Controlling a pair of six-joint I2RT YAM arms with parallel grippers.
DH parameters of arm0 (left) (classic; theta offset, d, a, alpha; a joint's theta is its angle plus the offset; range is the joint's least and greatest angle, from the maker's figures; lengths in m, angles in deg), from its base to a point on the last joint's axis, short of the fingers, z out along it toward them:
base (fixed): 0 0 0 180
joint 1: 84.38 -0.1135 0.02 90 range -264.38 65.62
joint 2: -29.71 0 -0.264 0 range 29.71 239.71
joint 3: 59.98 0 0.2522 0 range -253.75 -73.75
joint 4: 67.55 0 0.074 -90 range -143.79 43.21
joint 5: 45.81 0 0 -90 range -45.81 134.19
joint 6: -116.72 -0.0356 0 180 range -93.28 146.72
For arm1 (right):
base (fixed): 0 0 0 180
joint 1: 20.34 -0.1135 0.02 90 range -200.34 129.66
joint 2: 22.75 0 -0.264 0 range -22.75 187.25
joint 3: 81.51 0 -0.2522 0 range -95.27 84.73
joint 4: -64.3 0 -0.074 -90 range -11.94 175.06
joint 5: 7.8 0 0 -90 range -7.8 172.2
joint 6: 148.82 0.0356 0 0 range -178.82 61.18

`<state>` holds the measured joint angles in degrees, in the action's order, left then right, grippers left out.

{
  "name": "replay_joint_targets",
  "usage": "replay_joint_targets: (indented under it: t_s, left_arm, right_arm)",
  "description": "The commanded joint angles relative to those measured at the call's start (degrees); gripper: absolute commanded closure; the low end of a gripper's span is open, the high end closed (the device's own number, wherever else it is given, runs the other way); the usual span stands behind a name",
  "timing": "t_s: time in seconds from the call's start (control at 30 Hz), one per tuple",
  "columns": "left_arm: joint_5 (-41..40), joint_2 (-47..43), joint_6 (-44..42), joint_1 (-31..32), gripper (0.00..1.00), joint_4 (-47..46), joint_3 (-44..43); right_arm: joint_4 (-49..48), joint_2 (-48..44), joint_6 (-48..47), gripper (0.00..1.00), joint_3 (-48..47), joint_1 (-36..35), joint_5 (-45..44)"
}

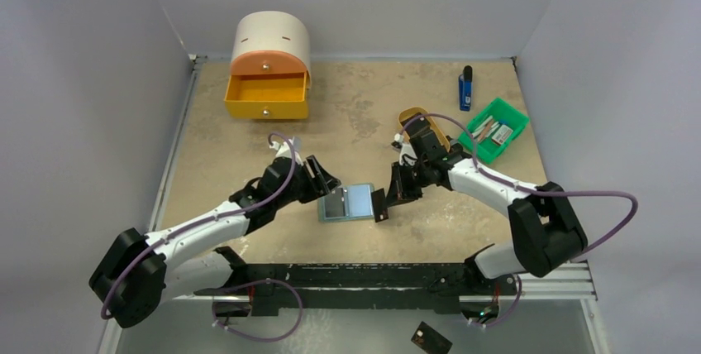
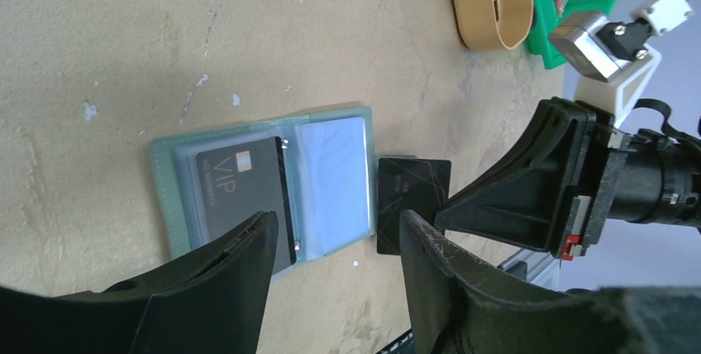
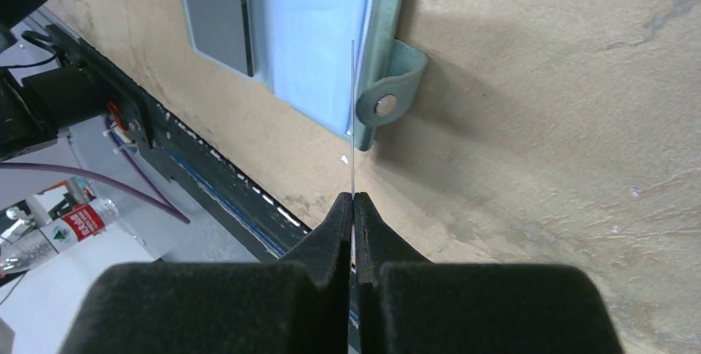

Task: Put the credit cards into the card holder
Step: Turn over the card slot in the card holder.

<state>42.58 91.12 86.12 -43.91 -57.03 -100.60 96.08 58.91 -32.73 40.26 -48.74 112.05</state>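
The card holder (image 1: pixel 357 202) lies open on the table, pale blue pockets up, its snap tab (image 3: pixel 387 93) on the right side. One black credit card (image 2: pixel 240 184) marked VIP sits in its left pocket. My right gripper (image 3: pixel 354 197) is shut on a second black credit card (image 2: pixel 411 195), held on edge at the holder's right rim and seen as a thin line (image 3: pixel 353 106) in the right wrist view. My left gripper (image 2: pixel 335 242) is open over the holder's left half, one finger (image 2: pixel 236 255) above the left pocket. Whether it touches the holder I cannot tell.
A yellow drawer box (image 1: pixel 269 81) with its drawer open stands at the back left. A blue stick (image 1: pixel 466 89), a green bin (image 1: pixel 494 129) and a tan oval tray (image 1: pixel 411 114) sit at the back right. Another black card (image 1: pixel 431 338) lies below the table's near rail (image 1: pixel 372 275).
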Motion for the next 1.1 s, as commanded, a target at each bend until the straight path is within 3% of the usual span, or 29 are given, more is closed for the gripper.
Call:
replay_joint_targets:
  t_s: [0.0, 1.07]
  left_arm:
    - [1.3, 0.6, 0.1, -0.2, 0.44, -5.1, -1.0]
    - [3.4, 7.2, 1.1, -0.3, 0.44, -8.9, 0.4]
  right_arm:
    - [0.1, 0.2, -0.9, 1.0, 0.6, 1.4, 2.9]
    - [-9.4, 6.6, 4.4, 1.0, 1.7, 2.3, 9.8]
